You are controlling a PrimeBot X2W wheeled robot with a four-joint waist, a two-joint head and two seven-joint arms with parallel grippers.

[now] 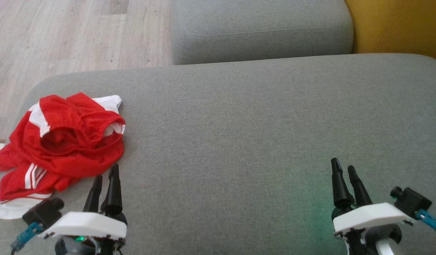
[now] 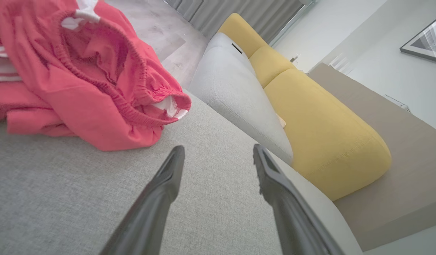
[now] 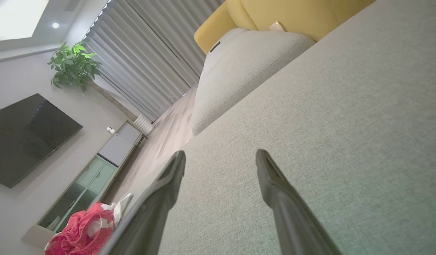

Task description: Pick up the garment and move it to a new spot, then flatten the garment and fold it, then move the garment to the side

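**Red garment (image 1: 58, 141) lies bunched at left end of grey sofa seat (image 1: 239, 117)**

Crumpled in a heap at the seat's left edge, the mesh garment shows white stripes and white trim, and its elastic waistband gapes upward. The left claw (image 1: 106, 171) points at the garment's near hem from just beside it. Its two dark fingers are spread wide and hold nothing, and the left wrist view shows a strip of bare grey fabric between the fingertips and the cloth. The right claw (image 1: 343, 163), well apart toward the seat's right side, also stands wide open and empty over bare upholstery. Beyond the seat rests a second grey cushion (image 1: 260, 32), with a yellow cushion (image 1: 398, 24) beside it and pale wood floor (image 1: 62, 35) to the left. The right wrist view takes in a dark television (image 3: 23, 138) on the wall, a leafy plant (image 3: 72, 65) and grey curtains (image 3: 150, 53).
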